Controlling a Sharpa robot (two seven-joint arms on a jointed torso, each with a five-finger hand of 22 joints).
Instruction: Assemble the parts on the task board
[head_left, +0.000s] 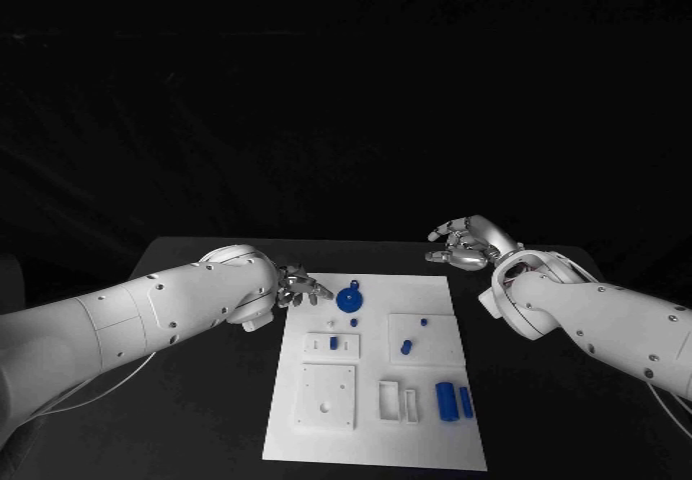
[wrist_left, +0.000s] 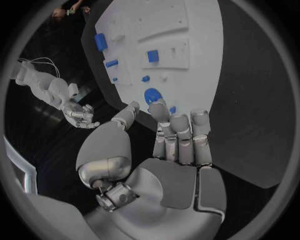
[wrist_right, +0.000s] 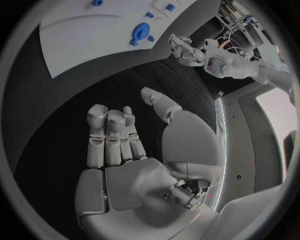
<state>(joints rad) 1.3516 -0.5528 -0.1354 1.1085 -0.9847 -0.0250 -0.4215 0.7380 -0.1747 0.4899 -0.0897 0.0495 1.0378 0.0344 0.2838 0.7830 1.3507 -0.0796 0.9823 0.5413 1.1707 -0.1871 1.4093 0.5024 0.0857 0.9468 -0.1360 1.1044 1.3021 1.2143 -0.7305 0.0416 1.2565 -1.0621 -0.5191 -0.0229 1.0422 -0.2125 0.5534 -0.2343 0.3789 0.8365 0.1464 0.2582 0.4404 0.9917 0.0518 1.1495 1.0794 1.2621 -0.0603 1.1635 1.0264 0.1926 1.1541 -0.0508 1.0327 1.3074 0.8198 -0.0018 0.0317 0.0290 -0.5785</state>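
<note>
You are looking down at a black table (head_left: 216, 420) with the white task board (head_left: 378, 440) lying lengthwise in the middle. Your left hand (head_left: 303, 288) hovers at the board's ten o'clock corner, fingers partly curled and holding nothing. The round blue part (head_left: 352, 299), a disc with a small knob, lies just beside those fingertips, toward three o'clock from the hand. Your right hand (head_left: 469, 243) is raised beyond the board's one o'clock corner, fingers loosely apart and empty, well apart from that part. The left hand is clearly nearer, so a reach would likely go rightward. Two blue cylinders lie flat toward the board's five o'clock end.
</note>
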